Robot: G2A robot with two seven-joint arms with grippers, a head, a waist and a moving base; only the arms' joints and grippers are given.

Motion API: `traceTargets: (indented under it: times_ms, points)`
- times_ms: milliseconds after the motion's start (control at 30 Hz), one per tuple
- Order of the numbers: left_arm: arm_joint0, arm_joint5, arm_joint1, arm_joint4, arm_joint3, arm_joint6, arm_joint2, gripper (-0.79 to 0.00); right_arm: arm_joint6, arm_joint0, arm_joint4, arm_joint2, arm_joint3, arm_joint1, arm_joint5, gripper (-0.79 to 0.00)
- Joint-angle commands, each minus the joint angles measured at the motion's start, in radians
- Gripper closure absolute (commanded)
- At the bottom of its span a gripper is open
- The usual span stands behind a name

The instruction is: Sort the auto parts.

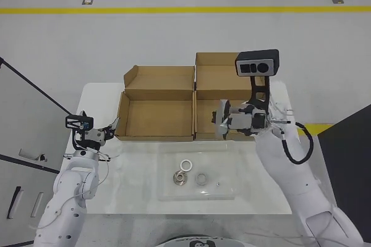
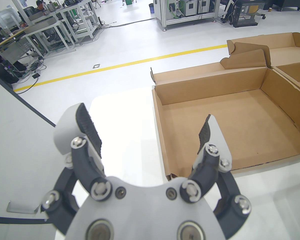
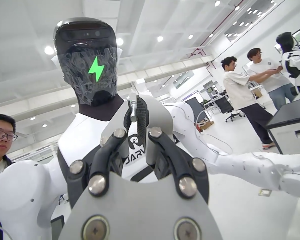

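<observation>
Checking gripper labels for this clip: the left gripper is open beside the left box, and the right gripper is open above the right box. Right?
Not quite: the right gripper is shut on a small metal pin, as the right wrist view shows. The rest holds: left gripper open beside the left box, right one above the right box.

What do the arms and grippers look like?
White-shelled left arm and right arm; a black cable loops off the right one. Both the left gripper and right gripper: silver plate, black links, white fingers, black ribbed pads.
</observation>
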Motion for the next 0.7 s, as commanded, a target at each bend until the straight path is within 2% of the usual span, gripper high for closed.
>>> traceTargets:
  times_ms: [0,300,667]
  points:
    - [0.000,0.000,0.000,0.000,0.000,0.000,0.000,-0.785,0.013,-0.004,0.030,-0.001,-0.011,-0.007,0.013,0.000]
    - [0.000,0.000,0.000,0.000,0.000,0.000,0.000,-0.785,0.055,-0.021,0.109,0.016,-0.015,-0.043,0.055,0.000]
    - [0.000,0.000,0.000,0.000,0.000,0.000,0.000,-0.785,0.055,-0.021,0.109,0.016,-0.015,-0.043,0.055,0.000]
